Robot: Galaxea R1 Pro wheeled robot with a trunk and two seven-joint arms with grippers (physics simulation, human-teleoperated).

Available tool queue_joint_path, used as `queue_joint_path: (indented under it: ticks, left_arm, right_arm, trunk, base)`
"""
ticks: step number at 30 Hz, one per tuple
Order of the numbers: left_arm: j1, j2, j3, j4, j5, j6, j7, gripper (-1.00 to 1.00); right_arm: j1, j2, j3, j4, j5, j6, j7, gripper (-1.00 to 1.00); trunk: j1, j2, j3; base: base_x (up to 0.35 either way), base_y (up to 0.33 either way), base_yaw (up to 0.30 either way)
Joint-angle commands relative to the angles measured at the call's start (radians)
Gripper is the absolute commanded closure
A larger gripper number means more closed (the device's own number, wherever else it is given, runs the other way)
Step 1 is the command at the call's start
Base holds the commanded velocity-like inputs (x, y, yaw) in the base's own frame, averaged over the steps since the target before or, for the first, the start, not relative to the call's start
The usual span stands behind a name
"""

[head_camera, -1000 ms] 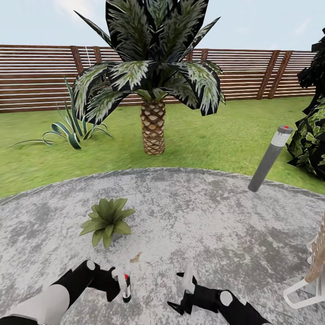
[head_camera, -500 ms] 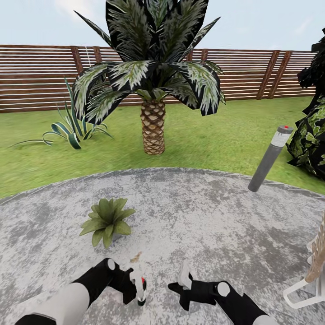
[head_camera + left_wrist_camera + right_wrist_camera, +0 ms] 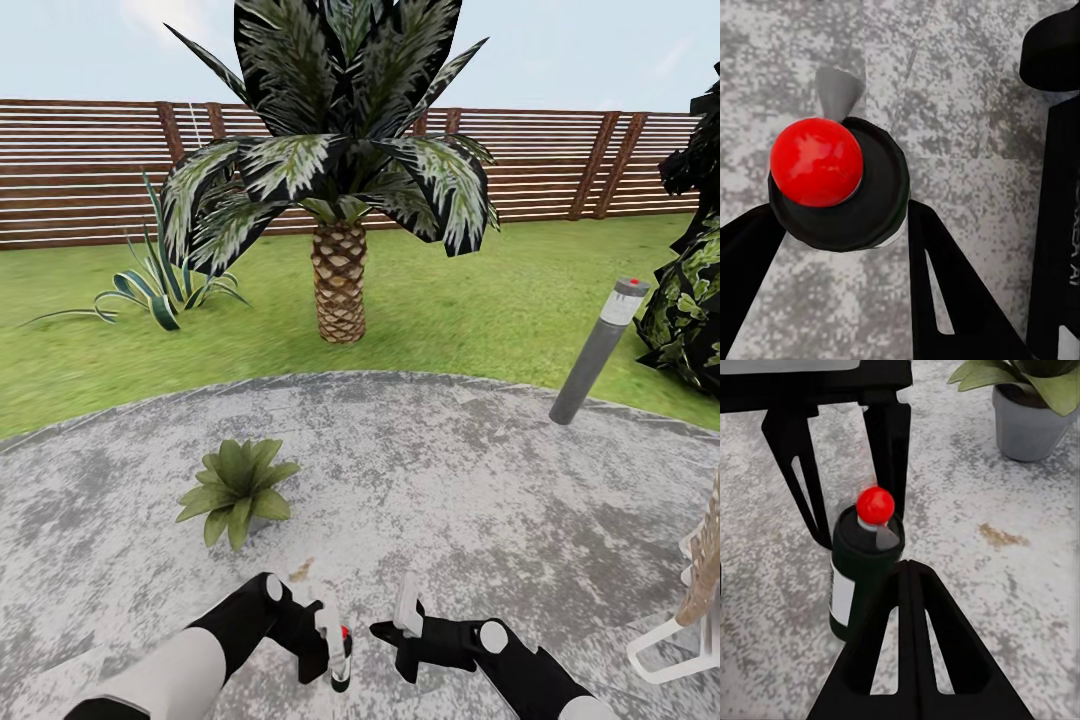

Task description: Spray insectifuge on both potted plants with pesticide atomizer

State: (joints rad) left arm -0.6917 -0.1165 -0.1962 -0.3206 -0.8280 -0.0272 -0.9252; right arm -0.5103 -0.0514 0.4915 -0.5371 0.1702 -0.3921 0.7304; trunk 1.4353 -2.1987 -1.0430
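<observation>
The pesticide atomizer point(image 3: 341, 654) is a small dark bottle with a white label and a red button on top point(image 3: 816, 161). It hangs upright just above the grey patio, and my left gripper point(image 3: 333, 645) is shut on its body. My right gripper point(image 3: 407, 606) sits close to its right, fingers pressed together and holding nothing. In the right wrist view the atomizer point(image 3: 861, 577) stands just beyond the right gripper's point(image 3: 911, 567) tips, between the left fingers point(image 3: 801, 472). One potted plant point(image 3: 238, 485), a low green rosette in a grey pot point(image 3: 1031, 426), stands ahead and to the left.
A palm tree point(image 3: 340, 285) rises from the lawn beyond the patio point(image 3: 450, 480). A striped agave point(image 3: 160, 285) is at far left. A grey bollard lamp point(image 3: 598, 352) and dark shrub point(image 3: 695, 300) stand at right. A white chair frame point(image 3: 680, 640) is near right.
My left arm has carried the atomizer rightward and nearer, toward the right gripper. The right gripper has drawn slightly left. The camera has not moved.
</observation>
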Motion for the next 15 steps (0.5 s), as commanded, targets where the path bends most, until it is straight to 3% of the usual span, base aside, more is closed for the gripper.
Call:
queue_joint_path:
  ticks: [1, 15]
  left_arm:
    - [0.000, -0.002, 0.001, -0.002, -0.008, -0.004, -0.003, 1.00]
    - [0.000, -0.034, 0.001, -0.004, -0.008, -0.014, -0.004, 1.00]
  right_arm:
    - [0.000, -0.001, 0.002, -0.001, 0.008, -0.005, -0.003, 1.00]
    - [0.000, 0.001, 0.001, 0.000, 0.008, -0.005, -0.003, 1.00]
  trunk:
    - [0.000, 0.000, -0.001]
    - [0.000, 0.000, -0.001]
  base:
    - [0.000, 0.000, 0.000]
    - [0.000, 0.000, 0.000]
